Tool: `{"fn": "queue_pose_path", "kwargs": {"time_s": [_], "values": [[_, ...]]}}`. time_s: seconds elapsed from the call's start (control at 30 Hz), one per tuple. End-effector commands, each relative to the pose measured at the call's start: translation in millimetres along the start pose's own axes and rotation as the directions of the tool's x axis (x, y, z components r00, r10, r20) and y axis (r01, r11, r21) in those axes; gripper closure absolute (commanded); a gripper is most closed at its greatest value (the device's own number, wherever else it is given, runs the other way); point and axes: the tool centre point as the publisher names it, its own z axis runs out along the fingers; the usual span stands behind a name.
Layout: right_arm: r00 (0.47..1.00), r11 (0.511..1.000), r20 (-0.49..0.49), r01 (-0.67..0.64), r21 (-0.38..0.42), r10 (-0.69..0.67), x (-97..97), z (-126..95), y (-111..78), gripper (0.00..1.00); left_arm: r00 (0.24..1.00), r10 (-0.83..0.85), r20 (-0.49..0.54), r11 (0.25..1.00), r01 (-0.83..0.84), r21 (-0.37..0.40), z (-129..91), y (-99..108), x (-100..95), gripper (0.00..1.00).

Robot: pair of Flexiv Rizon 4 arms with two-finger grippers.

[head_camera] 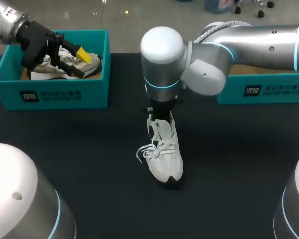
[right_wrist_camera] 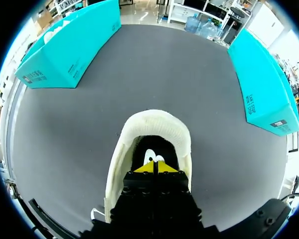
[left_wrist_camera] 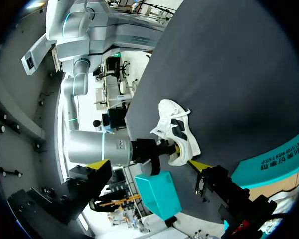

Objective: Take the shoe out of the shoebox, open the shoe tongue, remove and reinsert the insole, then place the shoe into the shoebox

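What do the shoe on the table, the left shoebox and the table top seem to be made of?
Shoe: white upper, probably fabric or mesh, matte, with woven laces; the sole may be rubber or foam.
Shoebox: likely cardboard, matte teal, judging by its thin flat walls and brown inside.
Table: dark, dull cover, perhaps cloth or a rubber mat; it shows no shine.

The dark desk (head_camera: 89, 169) carries a white shoe (head_camera: 165, 152) near its middle, a teal shoebox (head_camera: 55, 94) far left and a second teal box (head_camera: 269, 90) far right.
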Motion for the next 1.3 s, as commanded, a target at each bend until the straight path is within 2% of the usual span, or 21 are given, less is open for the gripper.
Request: {"fn": "queue_pose_path", "kwargs": {"time_s": [0.03, 0.17, 0.37, 0.5, 0.57, 0.9, 1.3], "values": [[1.0, 1.0, -0.012, 0.0, 0.029, 0.0, 6.6, 20.2, 3.2, 1.0, 1.0, 0.001, -0.003, 1.0, -0.001, 0.002, -0.5, -0.1, -0.1, 0.0], [1.0, 0.999, -0.015, 0.004, 0.053, -0.004, 10.2, 18.7, -0.1, 1.0, 1.0, 0.001, -0.003, 1.0, -0.001, 0.002, -0.5, -0.1, -0.1, 0.0], [0.999, 0.992, 0.002, -0.038, 0.123, 0.038, 3.7, -17.5, -0.6, 1.0, 1.0, 0.001, -0.003, 1.0, -0.001, 0.002, -0.5, -0.1, -0.1, 0.0], [0.999, 0.971, 0.001, -0.049, 0.235, 0.05, 2.4, -35.6, -7.5, 1.0, 1.0, 0.001, -0.003, 1.0, -0.001, 0.002, -0.5, -0.1, -0.1, 0.0], [0.999, 0.969, -0.005, -0.044, 0.244, 0.047, 3.7, -44.3, -10.4, 1.0, 1.0, 0.001, -0.003, 1.0, -0.001, 0.002, -0.5, -0.1, -0.1, 0.0], [0.999, 0.969, -0.005, -0.044, 0.244, 0.047, 3.7, -44.3, -10.4, 1.0, 1.0, 0.001, -0.003, 1.0, -0.001, 0.002, -0.5, -0.1, -0.1, 0.0], [0.989, 0.919, 0.096, -0.142, 0.367, 0.115, 7.6, -51.4, -17.8, 1.0, 1.0, 0.001, -0.003, 1.0, -0.001, 0.002, -0.5, -0.1, -0.1, 0.0]]}}
